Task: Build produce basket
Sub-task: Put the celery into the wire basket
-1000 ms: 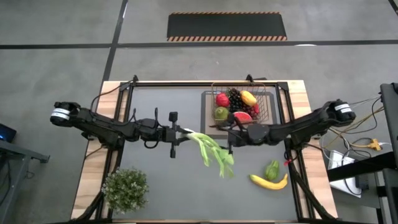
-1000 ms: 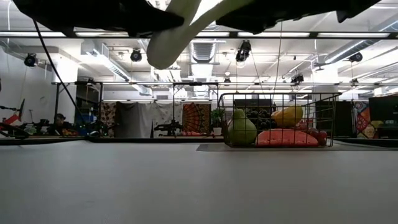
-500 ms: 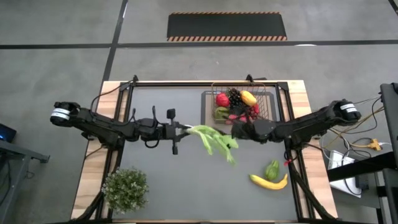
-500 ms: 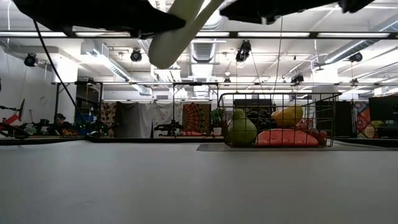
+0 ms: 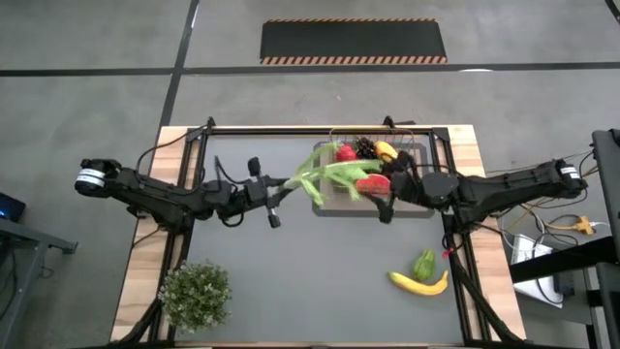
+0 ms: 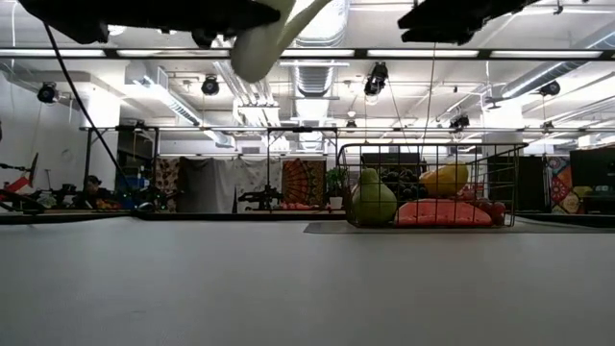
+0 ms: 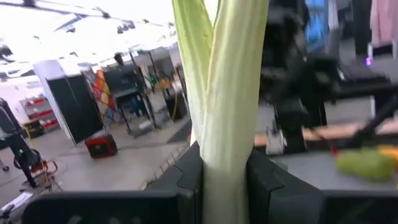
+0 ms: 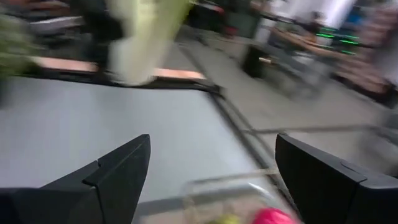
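Leek [image 5: 334,176], pale stalk and green leaves, clamped in left gripper [image 5: 274,191] jaws; right gripper [image 5: 387,199] jaws wide, empty.

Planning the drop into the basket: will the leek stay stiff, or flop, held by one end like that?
The left gripper is shut on the leek at its pale stalk, which looks straight and firm, so that part is probably stiff. The green leaves splay out over the basket, so they will likely flop. Being long, it may overhang the rim rather than settle inside.
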`<act>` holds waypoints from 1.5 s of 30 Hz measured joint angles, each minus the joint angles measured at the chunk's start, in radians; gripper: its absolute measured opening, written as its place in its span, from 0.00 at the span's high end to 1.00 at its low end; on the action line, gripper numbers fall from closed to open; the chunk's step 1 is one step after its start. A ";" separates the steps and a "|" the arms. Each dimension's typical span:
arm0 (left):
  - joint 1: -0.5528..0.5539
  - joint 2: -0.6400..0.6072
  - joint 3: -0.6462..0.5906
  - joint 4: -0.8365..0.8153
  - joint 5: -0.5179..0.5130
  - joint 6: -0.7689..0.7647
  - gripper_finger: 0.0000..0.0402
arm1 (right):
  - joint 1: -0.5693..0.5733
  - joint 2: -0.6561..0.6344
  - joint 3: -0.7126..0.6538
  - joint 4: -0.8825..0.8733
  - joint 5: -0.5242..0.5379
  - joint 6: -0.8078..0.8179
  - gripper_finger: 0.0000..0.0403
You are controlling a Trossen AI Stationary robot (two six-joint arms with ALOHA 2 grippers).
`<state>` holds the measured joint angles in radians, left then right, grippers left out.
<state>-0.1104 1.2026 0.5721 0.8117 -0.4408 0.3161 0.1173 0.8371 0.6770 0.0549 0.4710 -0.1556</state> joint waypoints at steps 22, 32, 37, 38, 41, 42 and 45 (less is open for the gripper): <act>-0.001 0.073 -0.002 0.104 0.192 -0.179 0.89 | -0.092 0.521 -0.017 1.102 -0.506 -0.088 0.19; -0.001 0.113 0.000 0.156 0.203 -0.179 0.89 | -0.099 0.591 0.170 0.930 -0.504 -0.101 0.19; 0.000 0.114 0.000 0.150 0.197 -0.179 0.89 | -0.098 0.612 0.235 0.859 -0.558 -0.105 0.19; 0.000 0.114 -0.001 0.150 0.191 -0.179 0.89 | -0.098 0.620 0.249 0.853 -0.559 -0.107 0.19; 0.000 0.114 -0.001 0.149 0.157 -0.175 0.89 | -0.099 0.643 0.281 0.838 -0.579 -0.099 0.20; 0.000 0.114 -0.002 0.149 0.149 -0.172 0.89 | -0.099 0.652 0.292 0.839 -0.580 -0.098 0.22; -0.001 0.114 -0.005 0.146 0.147 -0.169 0.89 | -0.099 0.672 0.313 0.832 -0.583 -0.099 0.30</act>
<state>-0.1112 1.3170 0.5674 0.9580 -0.2935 0.1471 0.0185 1.5094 0.9903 0.8868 -0.1123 -0.2543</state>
